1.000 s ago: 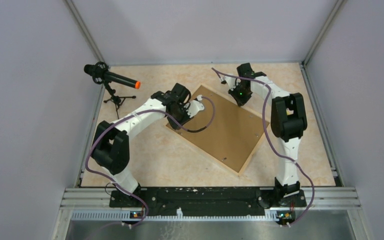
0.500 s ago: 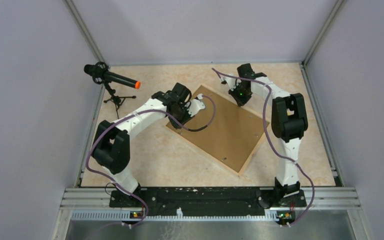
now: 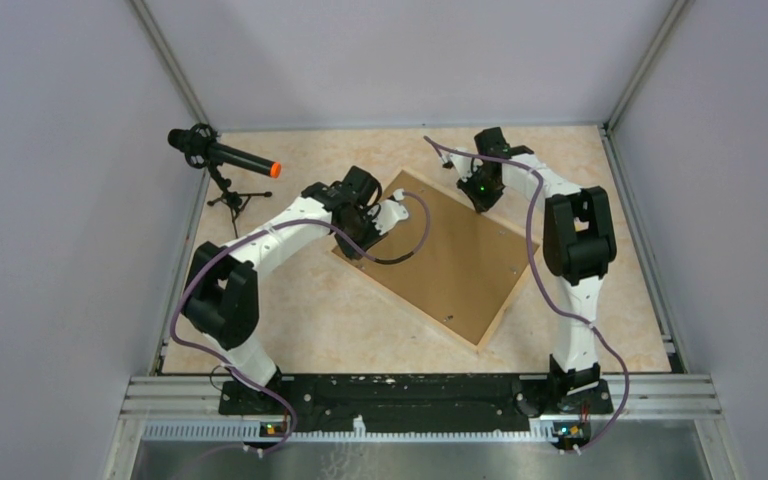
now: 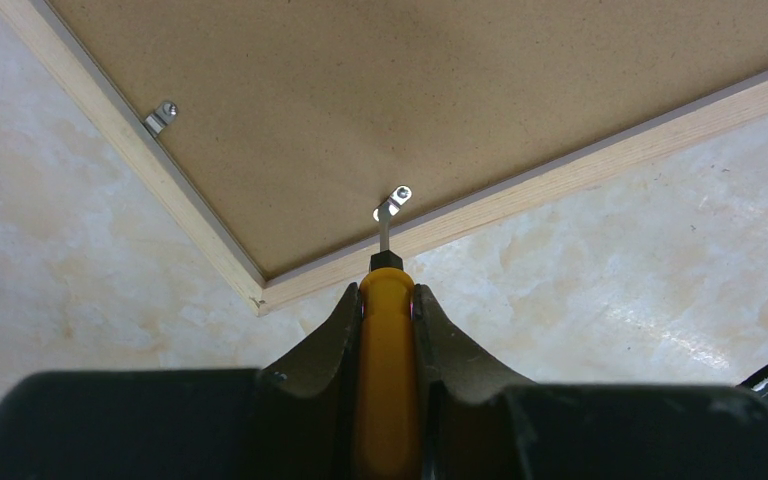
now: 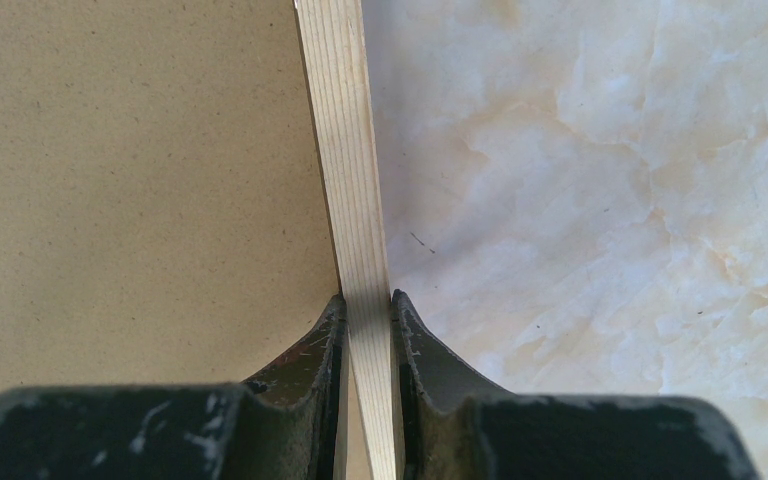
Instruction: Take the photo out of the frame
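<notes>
The frame (image 3: 450, 262) lies face down and askew on the table, its brown backing board (image 4: 410, 90) up and edged with pale wood (image 5: 345, 150). The photo is hidden under the board. My left gripper (image 4: 387, 293) is shut on a yellow-handled screwdriver (image 4: 387, 380). The screwdriver's tip rests at a small metal clip (image 4: 396, 199) near the frame's near-left corner. My right gripper (image 5: 367, 298) is shut on the frame's pale wood edge at the far side (image 3: 483, 200), one finger on the board side and one on the table side.
A second metal clip (image 4: 160, 118) sits on the adjoining edge of the frame. A black telescope with an orange tip (image 3: 222, 157) stands on a small tripod at the far left. Grey walls close the marbled table (image 3: 320, 310) on three sides.
</notes>
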You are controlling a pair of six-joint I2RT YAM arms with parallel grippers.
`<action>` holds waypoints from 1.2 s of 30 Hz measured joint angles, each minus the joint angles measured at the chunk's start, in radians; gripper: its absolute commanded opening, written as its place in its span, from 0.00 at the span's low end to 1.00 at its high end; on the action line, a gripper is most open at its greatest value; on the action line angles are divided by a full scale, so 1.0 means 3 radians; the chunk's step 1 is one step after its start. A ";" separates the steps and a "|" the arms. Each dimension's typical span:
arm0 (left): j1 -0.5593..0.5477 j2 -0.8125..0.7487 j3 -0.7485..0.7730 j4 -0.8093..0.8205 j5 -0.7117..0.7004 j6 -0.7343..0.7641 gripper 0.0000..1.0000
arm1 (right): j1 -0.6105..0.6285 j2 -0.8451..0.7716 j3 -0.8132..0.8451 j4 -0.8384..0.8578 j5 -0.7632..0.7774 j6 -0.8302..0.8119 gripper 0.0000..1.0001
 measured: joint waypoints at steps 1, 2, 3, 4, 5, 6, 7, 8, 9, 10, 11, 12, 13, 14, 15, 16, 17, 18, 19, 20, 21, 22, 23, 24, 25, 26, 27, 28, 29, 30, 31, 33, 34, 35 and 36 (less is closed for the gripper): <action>0.0000 0.0000 0.0000 -0.0004 -0.0001 0.0000 0.00 | 0.0000 0.0000 0.0000 0.0000 0.0000 0.0000 0.07; 0.0000 0.0000 0.0000 -0.0005 -0.0001 0.0000 0.00 | 0.0000 0.0000 0.0000 0.0000 0.0000 0.0000 0.07; 0.0000 0.0000 0.0000 -0.0008 -0.0001 0.0000 0.00 | 0.0000 0.0000 0.0000 0.0000 0.0000 0.0000 0.07; 0.0000 0.0000 0.0000 -0.0009 -0.0001 0.0000 0.00 | 0.0000 0.0000 0.0000 0.0000 0.0000 0.0000 0.07; 0.0000 0.0000 0.0000 -0.0009 -0.0001 0.0000 0.00 | 0.0000 0.0000 0.0000 0.0000 0.0000 0.0000 0.07; 0.0000 0.0000 0.0000 -0.0009 -0.0001 0.0000 0.00 | 0.0000 0.0000 0.0000 0.0000 0.0000 0.0000 0.07; 0.0000 0.0000 0.0000 -0.0009 -0.0001 0.0000 0.00 | 0.0000 0.0000 0.0000 0.0000 0.0000 0.0000 0.07; 0.0000 0.0000 -0.0001 -0.0009 -0.0001 0.0000 0.00 | 0.0000 0.0000 0.0000 0.0000 0.0000 0.0000 0.07; 0.0000 0.0000 -0.0001 -0.0009 0.0000 0.0000 0.00 | 0.0000 0.0000 0.0000 0.0000 0.0000 0.0000 0.07; 0.0000 0.0000 -0.0001 -0.0009 0.0000 0.0000 0.00 | 0.0000 0.0000 0.0000 0.0000 0.0000 0.0000 0.07; 0.0000 0.0000 -0.0004 -0.0009 0.0003 0.0000 0.00 | 0.0000 0.0000 0.0000 0.0000 0.0000 0.0000 0.07; 0.0000 0.0000 -0.0006 -0.0008 0.0006 0.0001 0.00 | 0.0000 0.0000 0.0000 0.0000 0.0001 0.0000 0.07; 0.0000 0.0000 -0.0006 -0.0008 0.0009 0.0001 0.00 | 0.0000 0.0000 0.0000 0.0000 0.0001 0.0000 0.07; 0.0000 0.0000 -0.0006 -0.0008 0.0010 0.0001 0.00 | 0.0000 0.0000 0.0000 0.0000 0.0001 0.0000 0.07; 0.0000 0.0000 -0.0006 -0.0008 0.0010 0.0001 0.00 | 0.0000 0.0000 0.0000 0.0000 0.0001 0.0000 0.07; 0.0000 -0.0001 -0.0006 -0.0008 0.0010 0.0003 0.00 | 0.0000 0.0000 0.0000 0.0000 0.0001 0.0000 0.07; 0.0000 -0.0003 -0.0006 -0.0008 0.0011 0.0003 0.00 | 0.0000 0.0000 0.0000 0.0000 0.0001 0.0000 0.07; 0.0000 -0.0008 -0.0009 -0.0009 0.0017 0.0003 0.00 | 0.0000 0.0000 0.0000 0.0000 0.0001 0.0000 0.07; 0.0001 -0.0015 -0.0014 -0.0013 0.0028 0.0004 0.00 | 0.0000 0.0000 0.0000 0.0000 0.0001 0.0000 0.07; 0.0000 -0.0019 -0.0017 -0.0027 0.0042 0.0008 0.00 | 0.0000 0.0000 0.0000 0.0000 0.0001 0.0000 0.07; 0.0000 -0.0025 -0.0020 -0.0045 0.0060 0.0014 0.00 | 0.0000 0.0000 0.0000 0.0000 0.0001 0.0000 0.07; 0.0000 -0.0031 -0.0023 -0.0064 0.0066 0.0022 0.00 | 0.0000 0.0000 0.0000 0.0000 0.0001 0.0000 0.07; 0.0000 -0.0033 -0.0029 -0.0075 0.0072 0.0029 0.00 | 0.0000 0.0000 0.0000 0.0000 0.0001 0.0000 0.07; 0.0000 -0.0038 -0.0037 -0.0086 0.0074 0.0043 0.00 | 0.0000 0.0000 0.0000 0.0000 0.0001 0.0000 0.07; 0.0000 -0.0041 -0.0039 -0.0085 0.0074 0.0052 0.00 | 0.0000 0.0000 0.0000 0.0000 0.0001 0.0000 0.07; 0.0000 -0.0041 -0.0039 -0.0085 0.0074 0.0064 0.00 | 0.0000 0.0000 0.0000 -0.0001 0.0001 0.0000 0.07; 0.0000 -0.0043 -0.0042 -0.0084 0.0072 0.0070 0.00 | 0.0000 0.0000 0.0000 -0.0001 0.0001 0.0000 0.07; 0.0000 -0.0045 -0.0045 -0.0084 0.0072 0.0075 0.00 | 0.0000 0.0000 0.0000 -0.0001 0.0001 0.0000 0.07; 0.0000 -0.0045 -0.0048 -0.0080 0.0071 0.0076 0.00 | 0.0000 0.0000 0.0000 -0.0001 0.0001 0.0001 0.07; 0.0000 -0.0045 -0.0052 -0.0076 0.0070 0.0076 0.00 | 0.0000 0.0000 0.0000 -0.0001 0.0001 0.0001 0.07; 0.0000 -0.0045 -0.0056 -0.0071 0.0065 0.0076 0.00 | 0.0000 0.0000 0.0000 -0.0001 0.0001 0.0001 0.07; 0.0000 -0.0045 -0.0062 -0.0058 0.0043 0.0074 0.00 | 0.0000 0.0000 0.0000 -0.0001 0.0001 0.0001 0.07; 0.0000 -0.0045 -0.0069 -0.0051 0.0025 0.0074 0.00 | 0.0000 0.0000 0.0000 -0.0001 0.0001 0.0001 0.07; 0.0000 -0.0045 -0.0076 -0.0038 -0.0004 0.0074 0.00 | 0.0000 0.0000 0.0000 -0.0001 0.0001 0.0001 0.07; 0.0000 -0.0043 -0.0083 -0.0029 -0.0023 0.0071 0.00 | 0.0000 0.0000 0.0000 -0.0001 0.0001 0.0001 0.07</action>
